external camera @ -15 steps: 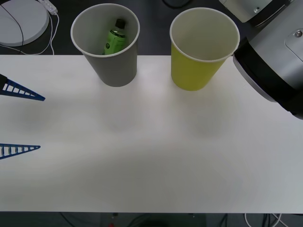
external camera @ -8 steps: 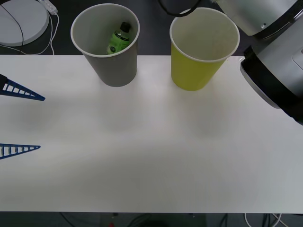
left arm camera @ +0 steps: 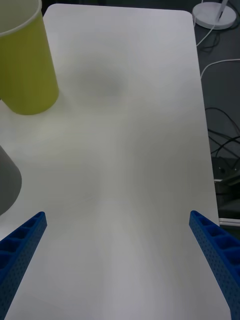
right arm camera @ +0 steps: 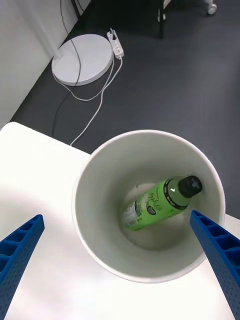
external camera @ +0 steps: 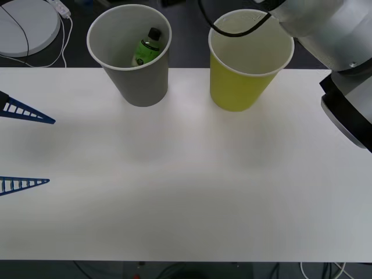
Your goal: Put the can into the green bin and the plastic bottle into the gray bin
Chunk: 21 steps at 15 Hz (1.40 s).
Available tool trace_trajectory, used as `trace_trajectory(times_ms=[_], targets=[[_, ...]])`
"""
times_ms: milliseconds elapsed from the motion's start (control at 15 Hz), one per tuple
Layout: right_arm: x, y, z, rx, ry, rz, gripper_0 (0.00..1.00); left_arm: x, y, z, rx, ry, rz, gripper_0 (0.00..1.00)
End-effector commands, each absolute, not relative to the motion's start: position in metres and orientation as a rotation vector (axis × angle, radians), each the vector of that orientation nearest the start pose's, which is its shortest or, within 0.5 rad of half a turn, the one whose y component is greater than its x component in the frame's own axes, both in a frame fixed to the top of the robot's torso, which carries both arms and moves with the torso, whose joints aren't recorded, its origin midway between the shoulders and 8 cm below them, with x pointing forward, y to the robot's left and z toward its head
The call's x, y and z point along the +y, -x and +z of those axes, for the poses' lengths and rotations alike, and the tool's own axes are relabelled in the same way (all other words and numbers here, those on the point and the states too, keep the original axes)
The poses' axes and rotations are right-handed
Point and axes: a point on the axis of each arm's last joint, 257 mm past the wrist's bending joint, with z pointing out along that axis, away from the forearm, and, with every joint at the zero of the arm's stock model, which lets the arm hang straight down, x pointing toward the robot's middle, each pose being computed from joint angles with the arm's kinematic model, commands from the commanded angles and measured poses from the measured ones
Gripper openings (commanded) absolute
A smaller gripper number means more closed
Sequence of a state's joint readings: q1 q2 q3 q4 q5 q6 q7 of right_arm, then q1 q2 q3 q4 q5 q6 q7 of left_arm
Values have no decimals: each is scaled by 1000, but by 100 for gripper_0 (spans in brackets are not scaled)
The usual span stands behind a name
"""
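- White table [external camera: 186, 192] fills the lower two thirds of the front view; its near half is bare surface.
- Left gripper [external camera: 26, 150] at the left edge of the front view, well above the table. Two blue ribbed fingers [external camera: 29, 113] spread wide, nothing between them. In the left wrist view the same gripper [left arm camera: 120, 265] has one finger at each bottom corner, apart, with table between.
- Gray bin [external camera: 135, 58] stands upright on the far edge of the table, upper left of centre in the front view. White inside, white rolled rim.
- Plastic bottle [external camera: 146, 47] lies inside the gray bin, tilted, black cap pointing up toward the far wall of the bin. In the right wrist view the bottle [right arm camera: 160, 202] rests on the bin's floor, cap leaning on the inner wall, label partly readable as green and white.
- Green bin [external camera: 244, 64] upright just right of the gray bin, a gap between them, not touching. Its inside is white as far as I can see into it.
- Right arm [external camera: 331, 40] reaches across the upper right corner of the front view, past the green bin's rim.
- Right gripper [right arm camera: 120, 260] hangs above the gray bin [right arm camera: 145, 270]; fingers splayed apart at the bottom corners of the right wrist view, gripping nothing.
- Beyond the table: dark floor, a round white base [external camera: 23, 26] with a white cable [external camera: 61, 43] at upper left.
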<state>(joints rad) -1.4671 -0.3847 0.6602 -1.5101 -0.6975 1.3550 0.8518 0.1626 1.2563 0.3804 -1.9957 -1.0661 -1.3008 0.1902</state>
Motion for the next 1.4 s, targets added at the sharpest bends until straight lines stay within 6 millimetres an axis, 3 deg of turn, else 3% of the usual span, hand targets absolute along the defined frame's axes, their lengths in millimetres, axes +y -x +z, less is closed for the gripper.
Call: trace_trajectory(times_ms=[67,267,933,1400], targets=[[101,-531,68,2019,583,300,100,268,-327,-80,1528,-1660,-367,100],[94,-520,64,1999,627,314,100,268,-327,-80,1528,-1660,-367,100],[66,-511,46,1918,690,401,100,268,-327,-80,1528,-1660,-367,100],[49,-506,47,1869,708,436,100,268,-327,-80,1528,-1660,-367,100]])
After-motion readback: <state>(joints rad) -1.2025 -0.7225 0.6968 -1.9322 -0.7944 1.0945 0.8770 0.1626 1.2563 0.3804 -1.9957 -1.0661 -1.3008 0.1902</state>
